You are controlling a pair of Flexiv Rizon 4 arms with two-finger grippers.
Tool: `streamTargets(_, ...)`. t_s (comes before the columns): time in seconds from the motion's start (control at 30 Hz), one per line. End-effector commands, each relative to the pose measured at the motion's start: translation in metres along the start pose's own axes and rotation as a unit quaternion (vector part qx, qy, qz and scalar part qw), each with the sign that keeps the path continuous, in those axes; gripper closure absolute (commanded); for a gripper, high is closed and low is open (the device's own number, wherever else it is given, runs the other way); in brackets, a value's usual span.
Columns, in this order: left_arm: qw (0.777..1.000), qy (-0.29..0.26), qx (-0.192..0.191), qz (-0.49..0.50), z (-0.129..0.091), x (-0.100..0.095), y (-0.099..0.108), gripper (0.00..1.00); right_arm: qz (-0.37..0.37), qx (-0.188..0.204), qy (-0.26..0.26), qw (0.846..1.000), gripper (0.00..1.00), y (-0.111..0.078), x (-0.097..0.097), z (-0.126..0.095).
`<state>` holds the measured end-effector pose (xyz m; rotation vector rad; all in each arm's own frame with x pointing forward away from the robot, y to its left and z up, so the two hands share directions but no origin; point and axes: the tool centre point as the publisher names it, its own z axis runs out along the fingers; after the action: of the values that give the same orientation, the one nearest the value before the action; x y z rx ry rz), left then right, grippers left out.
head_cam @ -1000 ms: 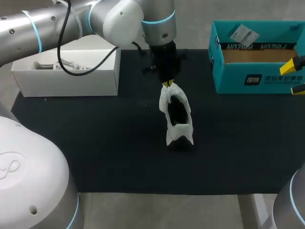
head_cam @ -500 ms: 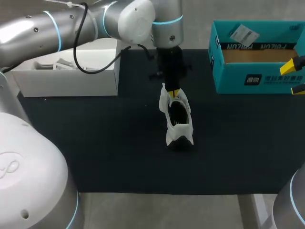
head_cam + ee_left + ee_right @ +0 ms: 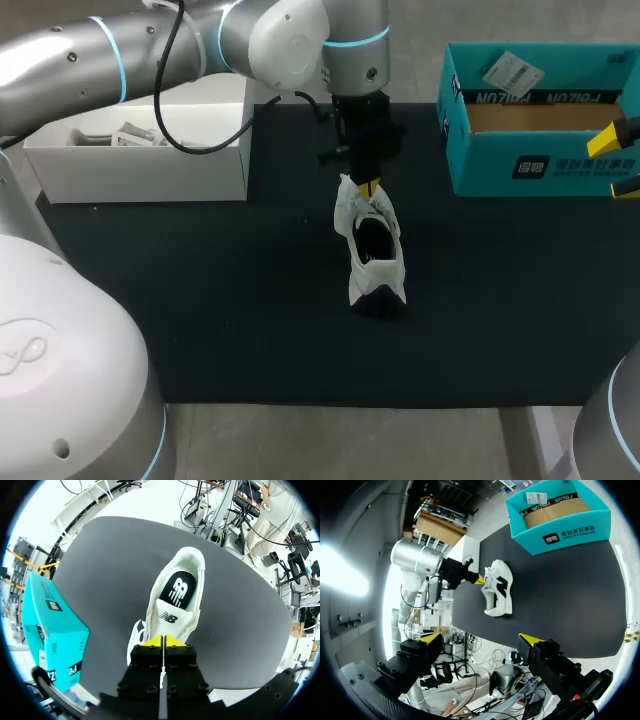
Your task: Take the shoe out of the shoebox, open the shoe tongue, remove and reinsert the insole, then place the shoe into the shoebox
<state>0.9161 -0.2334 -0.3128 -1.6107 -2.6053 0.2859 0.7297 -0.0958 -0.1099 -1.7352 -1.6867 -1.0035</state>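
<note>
A white shoe [image 3: 375, 262] stands on the black mat, heel toward the front edge. Its dark insole [image 3: 177, 587] shows inside the opening, beyond the tongue [image 3: 167, 620]. My left gripper [image 3: 367, 188], reaching past the middle, is shut on the lower part of the tongue; in the left wrist view its yellow tips [image 3: 163, 641] press together below the tongue's logo. The teal shoebox [image 3: 540, 165] stands open at the back right. My right gripper [image 3: 620, 160] hangs open at the right edge, in front of the shoebox, holding nothing. In the right wrist view, the shoe [image 3: 499, 587] lies well ahead of it.
An open white box [image 3: 140, 165] with small items inside sits at the back left. A paper tag [image 3: 510, 70] lies in the shoebox. The black mat [image 3: 220, 320] is bare around the shoe and toward the front edge.
My left gripper has shifted slightly right and toward the shoe's opening, taking the tongue with it. The shoe's body and the right arm have stayed in place.
</note>
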Motion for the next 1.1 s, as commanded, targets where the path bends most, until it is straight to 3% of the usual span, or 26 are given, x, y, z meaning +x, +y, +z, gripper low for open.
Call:
streamTargets(0.03, 0.999, 0.020, 0.040, 0.019, 0.011, 0.002, 0.009, 1.00, 0.001, 0.000, -0.001, 1.000, 0.00, 0.000, 0.000, 0.000)
streamTargets(0.1, 0.997, 0.023, 0.068, 0.021, 0.019, 0.003, 0.006, 1.00, 0.001, 0.000, -0.001, 1.000, 0.00, 0.000, 0.000, 0.000)
streamTargets(0.27, 0.997, 0.032, 0.071, 0.008, 0.034, 0.005, -0.004, 1.00, 0.001, 0.000, -0.001, 1.000, 0.00, 0.000, 0.000, 0.000)
streamTargets(0.43, 0.997, 0.022, 0.071, -0.016, 0.033, 0.006, -0.017, 1.00, 0.001, 0.000, -0.001, 1.000, 0.00, 0.000, 0.000, 0.000)
streamTargets(0.57, 0.996, 0.012, 0.075, -0.048, 0.016, 0.013, -0.027, 1.00, 0.001, 0.000, -0.001, 1.000, 0.00, 0.000, 0.000, 0.000)
streamTargets(0.8, 0.976, -0.016, 0.125, -0.179, -0.031, 0.035, -0.038, 1.00, 0.001, 0.000, -0.001, 1.000, 0.00, 0.000, 0.000, 0.000)
streamTargets(0.87, 0.969, -0.023, 0.159, -0.190, -0.037, 0.041, -0.044, 1.00, 0.001, 0.000, -0.001, 1.000, 0.00, 0.000, 0.000, 0.000)
streamTargets(1.1, 0.969, -0.023, 0.159, -0.190, -0.037, 0.041, -0.044, 1.00, 0.001, 0.000, -0.001, 1.000, 0.00, 0.000, 0.000, 0.000)
